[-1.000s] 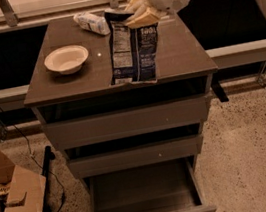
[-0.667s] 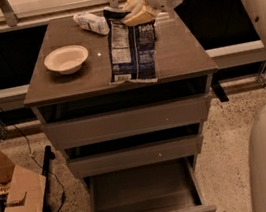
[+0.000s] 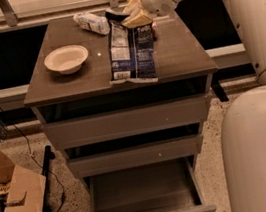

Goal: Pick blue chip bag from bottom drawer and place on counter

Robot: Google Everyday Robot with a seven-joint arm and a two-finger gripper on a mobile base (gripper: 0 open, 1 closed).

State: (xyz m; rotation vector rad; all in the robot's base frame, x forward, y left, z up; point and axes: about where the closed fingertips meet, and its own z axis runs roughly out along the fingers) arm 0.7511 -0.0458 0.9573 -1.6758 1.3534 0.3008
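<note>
Camera view: gripper stays at blue chip bag on counter

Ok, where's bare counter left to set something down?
Widest bare patch: right of the blue chip bag, out to the counter edge. A smaller one lies front-left, before the bowl. The back is crowded: bottle and the tool at the bag's top.

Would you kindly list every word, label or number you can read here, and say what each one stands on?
Nothing can be read for certain.
Blue chip bag on the counter: white lettering and a white label panel, too blurred to read.
Bottle at the counter's back: pale label, unreadable.
Gripper, at the bag's far end: no marking visible.
Bottom drawer, open: no text.
</note>
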